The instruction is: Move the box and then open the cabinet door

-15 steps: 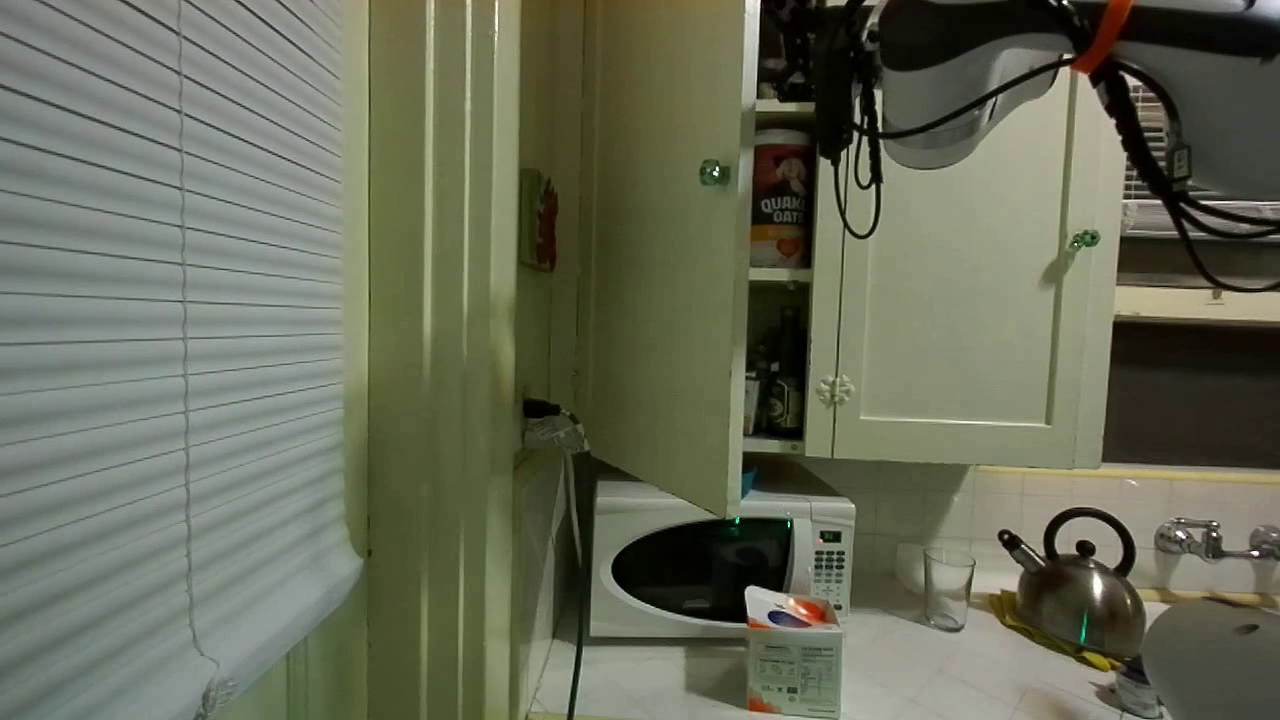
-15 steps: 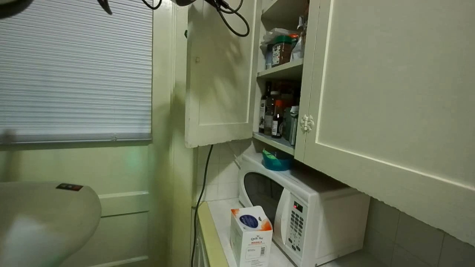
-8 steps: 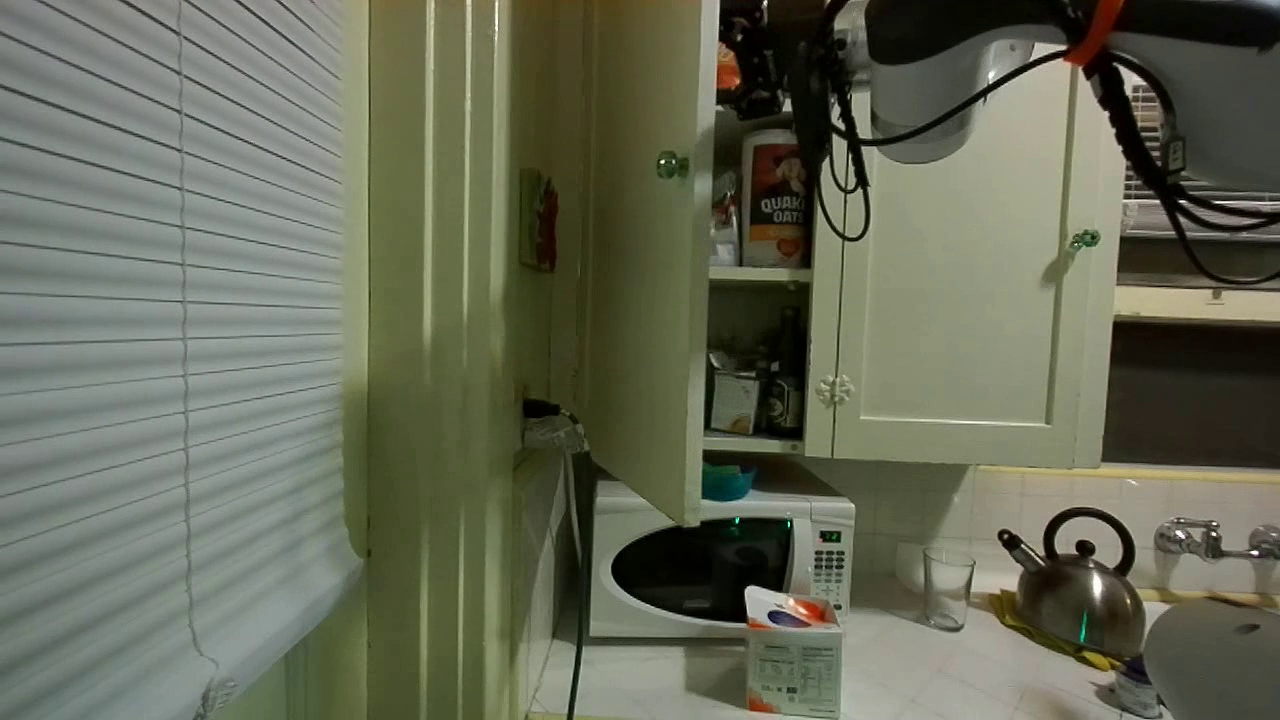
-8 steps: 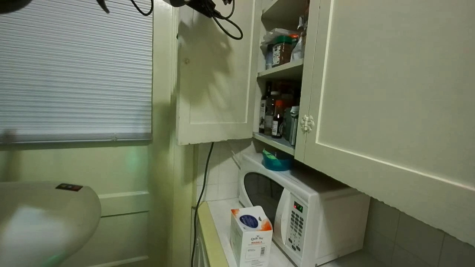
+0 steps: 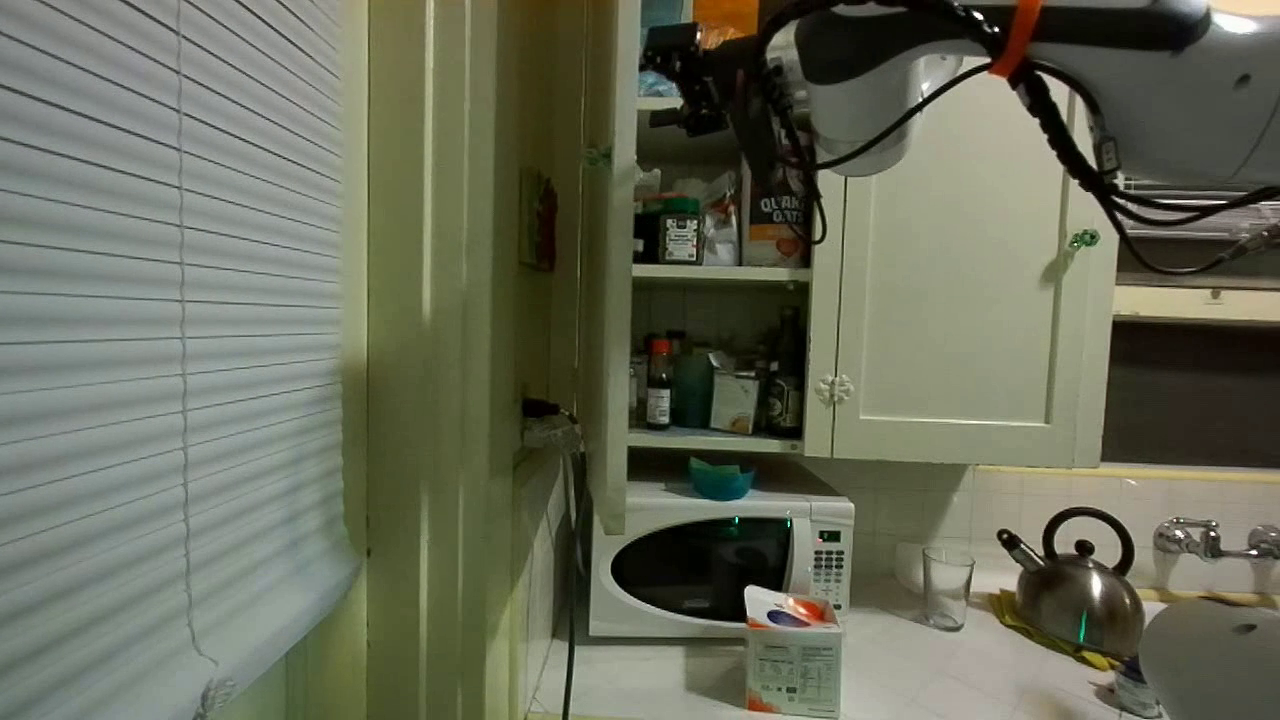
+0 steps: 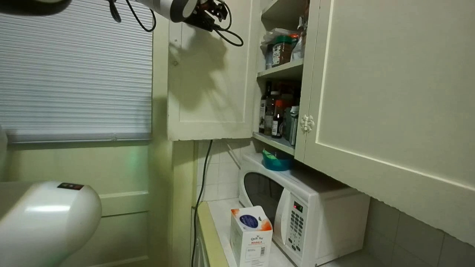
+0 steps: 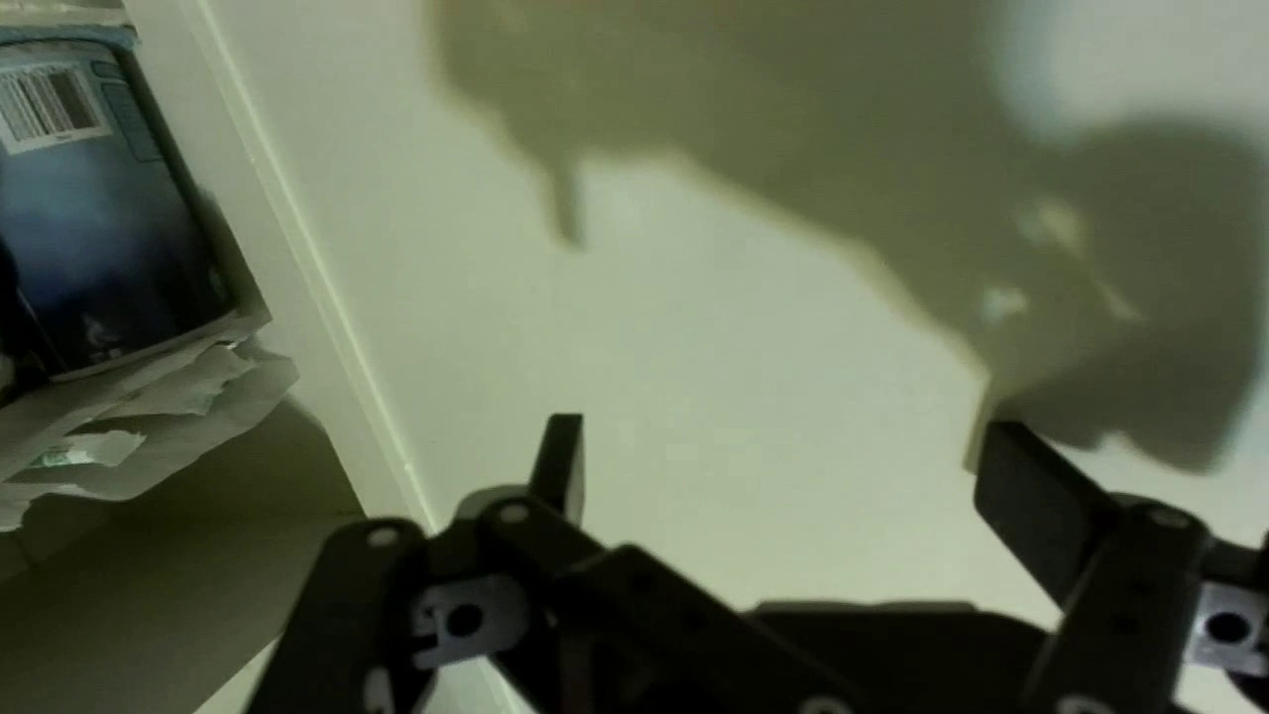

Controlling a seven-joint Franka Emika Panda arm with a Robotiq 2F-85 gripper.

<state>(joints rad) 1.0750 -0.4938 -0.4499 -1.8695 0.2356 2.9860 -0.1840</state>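
we judge the task nearly finished: in both exterior views the cabinet door [image 6: 230,85] stands wide open, baring the shelves [image 5: 715,272] behind it. the box [image 5: 793,655] stands upright on the counter [image 5: 890,670] before the microwave [image 5: 720,560], below the door's lower edge; whether its move is done, we cannot tell. in the wrist view the gripper [image 7: 783,476] faces the door's inner side, its fingers [image 7: 561,464] parted with nothing between them. what is left, we think, is only to draw back without nudging the door closed.
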